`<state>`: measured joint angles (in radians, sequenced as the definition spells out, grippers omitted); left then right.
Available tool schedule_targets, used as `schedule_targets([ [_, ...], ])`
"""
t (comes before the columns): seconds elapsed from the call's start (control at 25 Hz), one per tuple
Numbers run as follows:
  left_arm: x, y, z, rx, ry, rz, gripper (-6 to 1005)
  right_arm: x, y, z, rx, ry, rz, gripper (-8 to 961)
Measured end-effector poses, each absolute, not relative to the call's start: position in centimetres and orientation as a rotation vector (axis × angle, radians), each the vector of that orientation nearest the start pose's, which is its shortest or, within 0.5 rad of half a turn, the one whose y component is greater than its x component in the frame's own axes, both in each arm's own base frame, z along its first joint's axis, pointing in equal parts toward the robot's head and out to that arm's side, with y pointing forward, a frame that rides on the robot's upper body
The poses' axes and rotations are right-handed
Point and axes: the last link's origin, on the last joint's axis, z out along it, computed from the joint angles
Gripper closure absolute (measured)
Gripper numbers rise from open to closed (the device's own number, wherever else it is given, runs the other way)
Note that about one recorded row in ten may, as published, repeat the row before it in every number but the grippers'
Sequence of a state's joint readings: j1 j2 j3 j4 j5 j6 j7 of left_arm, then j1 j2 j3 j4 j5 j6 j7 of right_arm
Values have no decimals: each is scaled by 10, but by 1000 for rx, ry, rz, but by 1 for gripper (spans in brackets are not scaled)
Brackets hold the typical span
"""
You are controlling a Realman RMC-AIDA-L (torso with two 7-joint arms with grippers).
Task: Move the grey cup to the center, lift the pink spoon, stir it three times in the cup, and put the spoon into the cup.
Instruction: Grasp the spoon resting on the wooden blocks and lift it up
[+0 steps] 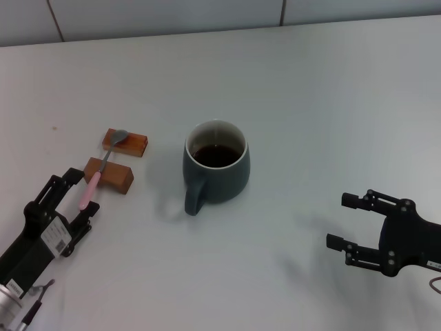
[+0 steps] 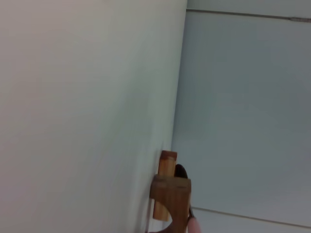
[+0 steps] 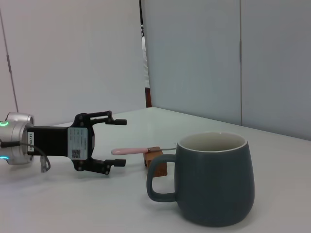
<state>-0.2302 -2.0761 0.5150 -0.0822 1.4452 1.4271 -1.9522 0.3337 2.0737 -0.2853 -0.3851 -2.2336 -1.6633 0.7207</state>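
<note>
Spoon (image 1: pixel 102 165) lay across two blocks (image 1: pixel 117 160), handle pointing at my left gripper (image 1: pixel 77 198), whose wide-open, empty fingers straddled its pink end. Cup (image 1: pixel 216 171) sat mid-table; my right gripper (image 1: pixel 351 222) hung open, farther off.

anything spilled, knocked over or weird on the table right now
Nothing stands out. The grey cup stands upright with dark liquid inside and no spill around it. The pink spoon lies bridged across two wooden blocks, its handle between the open fingers of the left gripper. The right gripper is open, apart from the cup.
</note>
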Motion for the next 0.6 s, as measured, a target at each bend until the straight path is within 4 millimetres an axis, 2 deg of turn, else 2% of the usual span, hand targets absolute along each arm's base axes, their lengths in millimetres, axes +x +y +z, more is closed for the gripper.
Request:
schedule_targets([
  [0.6, -349, 226, -62, 1227, 2533, 1773, 208, 334, 236, -20, -2590, 383, 742, 191],
])
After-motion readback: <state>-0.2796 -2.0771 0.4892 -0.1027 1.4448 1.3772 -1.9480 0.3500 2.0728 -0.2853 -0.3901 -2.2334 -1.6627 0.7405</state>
